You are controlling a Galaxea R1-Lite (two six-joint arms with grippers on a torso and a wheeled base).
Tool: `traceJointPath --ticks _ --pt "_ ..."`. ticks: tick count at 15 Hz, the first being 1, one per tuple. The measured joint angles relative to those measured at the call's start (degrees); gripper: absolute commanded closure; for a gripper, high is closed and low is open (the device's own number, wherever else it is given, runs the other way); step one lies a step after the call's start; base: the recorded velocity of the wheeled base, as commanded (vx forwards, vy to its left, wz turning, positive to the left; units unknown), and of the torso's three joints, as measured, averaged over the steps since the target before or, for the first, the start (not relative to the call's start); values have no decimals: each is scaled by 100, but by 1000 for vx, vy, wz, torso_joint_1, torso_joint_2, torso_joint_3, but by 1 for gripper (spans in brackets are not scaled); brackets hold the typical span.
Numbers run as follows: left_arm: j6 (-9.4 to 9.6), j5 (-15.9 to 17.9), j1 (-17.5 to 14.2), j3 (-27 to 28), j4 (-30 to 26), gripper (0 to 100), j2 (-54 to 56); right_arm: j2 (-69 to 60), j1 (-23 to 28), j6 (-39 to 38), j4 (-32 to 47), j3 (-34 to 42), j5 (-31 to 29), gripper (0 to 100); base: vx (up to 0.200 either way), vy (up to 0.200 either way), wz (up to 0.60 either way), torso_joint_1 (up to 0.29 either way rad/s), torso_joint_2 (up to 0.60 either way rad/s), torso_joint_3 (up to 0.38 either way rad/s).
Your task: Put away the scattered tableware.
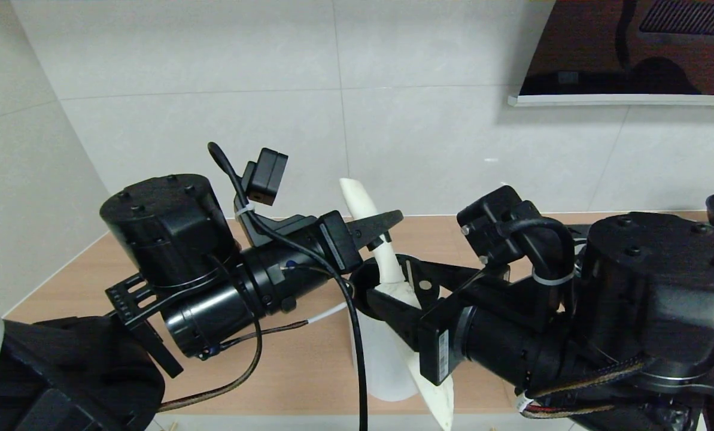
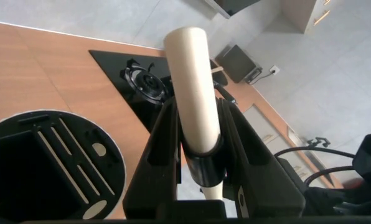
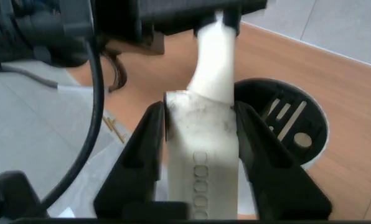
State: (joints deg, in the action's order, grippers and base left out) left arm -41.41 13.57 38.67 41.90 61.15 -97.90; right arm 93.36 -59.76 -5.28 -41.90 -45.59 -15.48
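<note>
Spatula (image 1: pixel 364 206) is held tilted: left claw (image 2: pixel 201 148) is closed on the handle, right claw (image 3: pixel 201 142) is opening around the blade, with the caddy (image 1: pixel 383 365) at 6 o'clock of them in the head view. It is cream-white plastic with a round handle, a dark band near the neck and a scuffed blade embossed with ovals. It is judged light, stiff and slick, so the flat blade or the neck is preferred as the hold.

no readable text or numbers, small white sticker (image 1: pixel 443 354) illegible
</note>
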Motion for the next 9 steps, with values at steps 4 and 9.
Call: traceJointPath --ticks 4,9 --pt "-2 -35 9 46 -22 100 5 -33 -2 9 18 32 -11 0 0 0 0 0 0 0" --pt "4 -227 -13 379 -917 100 166 -444 478 46 180 108 33 0 0 0 0 0 0 0"
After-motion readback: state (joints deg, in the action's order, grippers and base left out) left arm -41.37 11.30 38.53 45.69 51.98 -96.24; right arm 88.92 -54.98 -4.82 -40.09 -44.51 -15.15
